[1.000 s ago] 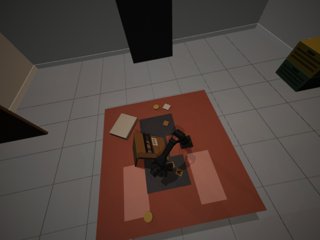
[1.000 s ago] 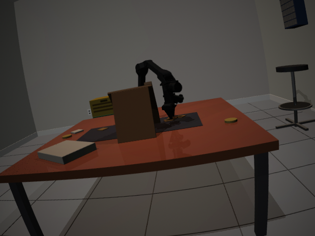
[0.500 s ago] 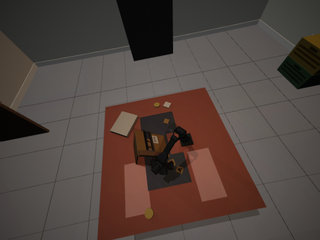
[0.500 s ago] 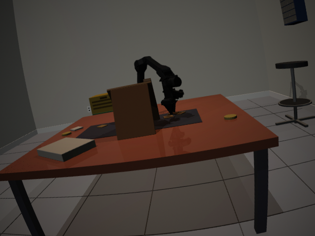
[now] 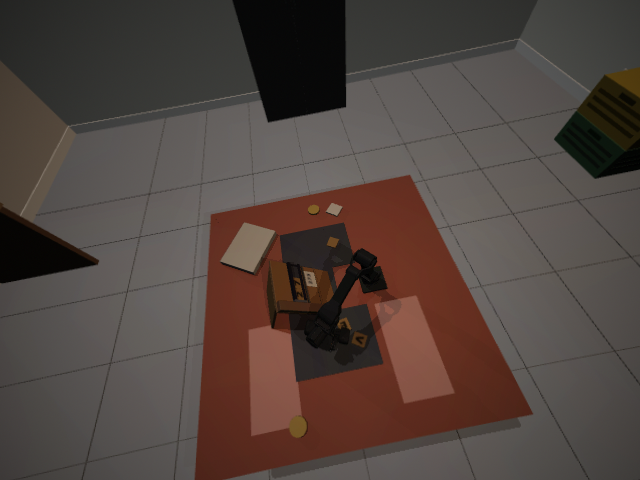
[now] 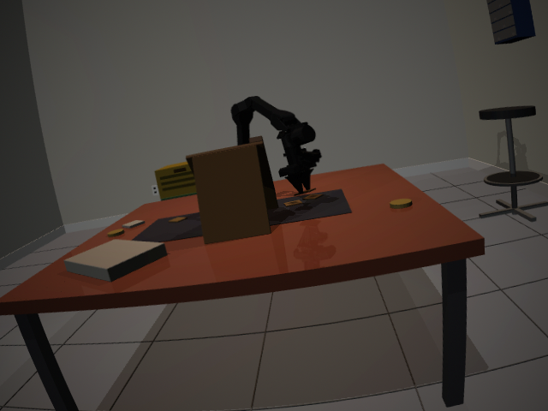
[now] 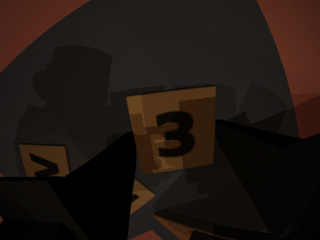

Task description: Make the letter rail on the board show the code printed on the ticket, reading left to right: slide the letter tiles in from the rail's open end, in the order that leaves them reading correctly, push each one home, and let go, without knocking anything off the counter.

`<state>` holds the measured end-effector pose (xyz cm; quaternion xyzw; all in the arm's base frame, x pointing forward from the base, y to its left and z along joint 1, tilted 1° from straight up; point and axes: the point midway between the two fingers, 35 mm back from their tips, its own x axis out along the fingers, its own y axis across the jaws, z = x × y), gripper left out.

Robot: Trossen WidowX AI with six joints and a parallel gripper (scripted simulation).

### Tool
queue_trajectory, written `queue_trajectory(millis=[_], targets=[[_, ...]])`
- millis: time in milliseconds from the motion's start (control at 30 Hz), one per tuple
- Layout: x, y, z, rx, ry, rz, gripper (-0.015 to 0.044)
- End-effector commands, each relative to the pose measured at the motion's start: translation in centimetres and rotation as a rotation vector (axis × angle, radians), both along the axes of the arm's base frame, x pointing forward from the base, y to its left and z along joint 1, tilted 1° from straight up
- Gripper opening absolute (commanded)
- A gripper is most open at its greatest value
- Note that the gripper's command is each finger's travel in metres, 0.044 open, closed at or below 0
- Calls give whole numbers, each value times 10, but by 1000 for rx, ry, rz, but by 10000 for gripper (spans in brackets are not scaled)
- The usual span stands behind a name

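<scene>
My gripper (image 5: pixel 343 335) (image 6: pixel 304 192) (image 7: pixel 175 132) is shut on a square orange tile marked 3, held by opposite edges a little above the dark mat; in the top view the arm hides this tile. A tile reading V (image 5: pixel 359 339) (image 7: pixel 44 161) lies on the mat, beside a second tile (image 5: pixel 343 324) (image 7: pixel 143 196) partly hidden by the gripper. Another tile (image 5: pixel 332 241) (image 6: pixel 177 219) lies on the far mat. The brown board (image 5: pixel 279 284) (image 6: pixel 230 194) carries a black rail (image 5: pixel 294 273) with dark-marked tiles in its near part. The white ticket (image 5: pixel 310 279) beside the rail is too small to read.
A cream block (image 5: pixel 249 248) (image 6: pixel 115 259) lies beyond the board. A yellow disc (image 5: pixel 313 209) (image 6: pixel 116 233) and a small white square (image 5: pixel 334 209) (image 6: pixel 134 223) lie near one counter edge. Another yellow disc (image 5: pixel 297 426) (image 6: pixel 400 203) lies near the opposite edge.
</scene>
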<state>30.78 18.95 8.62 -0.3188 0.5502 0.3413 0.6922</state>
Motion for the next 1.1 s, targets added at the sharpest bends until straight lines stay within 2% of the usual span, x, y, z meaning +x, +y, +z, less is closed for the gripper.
queue_trajectory(millis=[0, 1067], targets=[[-2, 4, 5, 35, -20, -50, 0], [-6, 22, 48, 284, -142, -410, 0]])
